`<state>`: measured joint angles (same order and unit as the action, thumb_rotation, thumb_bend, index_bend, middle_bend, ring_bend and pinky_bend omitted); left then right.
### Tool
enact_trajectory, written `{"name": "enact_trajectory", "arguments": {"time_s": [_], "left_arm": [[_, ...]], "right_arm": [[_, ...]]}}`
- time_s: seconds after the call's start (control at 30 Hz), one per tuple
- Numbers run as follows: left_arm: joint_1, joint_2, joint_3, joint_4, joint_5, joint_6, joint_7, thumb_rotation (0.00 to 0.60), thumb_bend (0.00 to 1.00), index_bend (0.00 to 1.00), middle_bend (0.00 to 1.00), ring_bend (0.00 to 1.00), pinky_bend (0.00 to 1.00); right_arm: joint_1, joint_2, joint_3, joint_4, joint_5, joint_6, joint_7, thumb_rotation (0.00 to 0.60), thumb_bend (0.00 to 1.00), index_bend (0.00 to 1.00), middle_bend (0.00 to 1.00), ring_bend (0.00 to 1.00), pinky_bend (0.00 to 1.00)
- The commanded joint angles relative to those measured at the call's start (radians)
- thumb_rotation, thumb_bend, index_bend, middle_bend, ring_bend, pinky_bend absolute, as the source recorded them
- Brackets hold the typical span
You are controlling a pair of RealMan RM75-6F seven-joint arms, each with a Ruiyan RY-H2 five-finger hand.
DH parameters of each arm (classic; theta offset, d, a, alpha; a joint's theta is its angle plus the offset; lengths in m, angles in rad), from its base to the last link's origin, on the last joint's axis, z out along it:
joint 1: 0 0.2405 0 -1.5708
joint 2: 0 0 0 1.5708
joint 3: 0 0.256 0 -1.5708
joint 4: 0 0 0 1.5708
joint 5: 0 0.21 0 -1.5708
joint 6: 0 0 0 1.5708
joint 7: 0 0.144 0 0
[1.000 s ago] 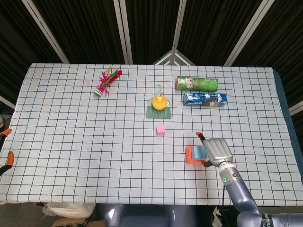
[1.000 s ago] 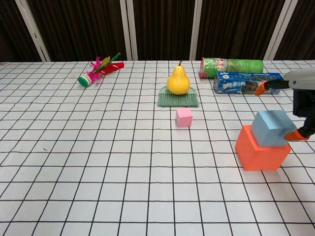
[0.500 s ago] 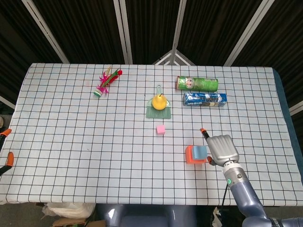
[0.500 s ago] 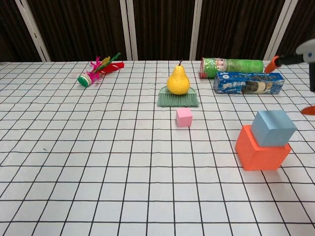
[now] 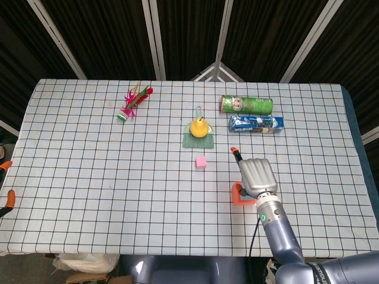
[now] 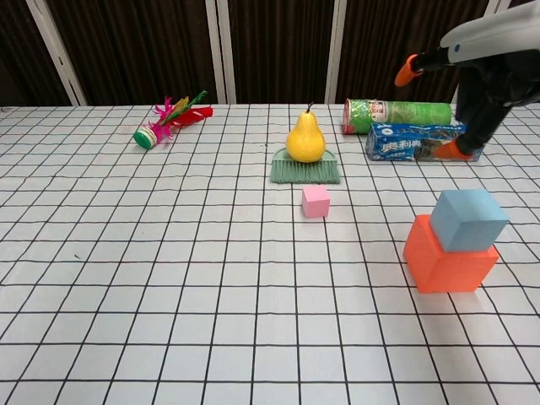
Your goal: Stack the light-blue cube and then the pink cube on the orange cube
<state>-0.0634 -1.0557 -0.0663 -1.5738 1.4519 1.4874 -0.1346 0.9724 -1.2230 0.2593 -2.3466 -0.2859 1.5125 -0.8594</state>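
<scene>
The right hand hangs in the air with nothing in it, its orange-tipped fingers spread apart; in the head view the same hand covers most of the stack beneath it. Directly below the hand, and clear of it, the light-blue cube sits on the orange cube, turned a little askew and set toward the orange cube's back right corner; from overhead the orange cube's left and front edges show past the hand. The pink cube rests on the table off to the hand's left and apart from the stack; in the head view it lies just left of the extended fingertip. Beyond the pink cube, further left and back from the hand, a yellow pear stands on a small green brush. Behind the hand lie a blue biscuit packet and, just past it, a green can on its side; the two are close together, but whether they touch I cannot tell. Far to the hand's left, near the table's back edge, lies a pink-feathered shuttlecock. The left hand shows only as orange fingertips at the picture's left edge in the head view; how its fingers stand I cannot tell.
</scene>
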Motion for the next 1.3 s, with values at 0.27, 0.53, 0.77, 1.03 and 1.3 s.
{"name": "enact_trajectory", "arguments": {"time_s": [0.27,0.53,0.77,1.03,1.3], "left_arm": [[0.005,0.005,0.003,0.003,0.012,0.011,-0.018,0.600,0.60,0.11,0.04,0.00,0.00],[0.001,0.009,0.008,0.008,0.019,0.001,-0.033,0.600,0.60,0.11,0.04,0.00,0.00],[0.001,0.014,0.008,0.010,0.019,-0.002,-0.049,0.600,0.60,0.11,0.04,0.00,0.00],[-0.003,0.016,0.010,0.012,0.019,-0.009,-0.054,0.600,0.60,0.11,0.04,0.00,0.00],[-0.004,0.017,0.009,0.012,0.015,-0.013,-0.055,0.600,0.60,0.11,0.04,0.00,0.00]], "right_arm": [[0.051,-0.264,0.049,0.118,-0.047,0.129,0.042,0.600,0.38,0.07,1.00,1.00,0.97],[0.107,-0.410,0.024,0.280,-0.070,0.140,-0.051,0.600,0.38,0.09,1.00,1.00,0.97],[0.124,-0.497,0.026,0.392,-0.071,0.130,-0.092,0.600,0.38,0.15,1.00,1.00,0.97],[0.116,-0.539,0.034,0.485,-0.047,0.079,-0.118,0.600,0.38,0.19,1.00,1.00,0.97],[0.118,-0.569,0.050,0.546,-0.031,0.063,-0.154,0.600,0.38,0.23,1.00,1.00,0.97]]}}
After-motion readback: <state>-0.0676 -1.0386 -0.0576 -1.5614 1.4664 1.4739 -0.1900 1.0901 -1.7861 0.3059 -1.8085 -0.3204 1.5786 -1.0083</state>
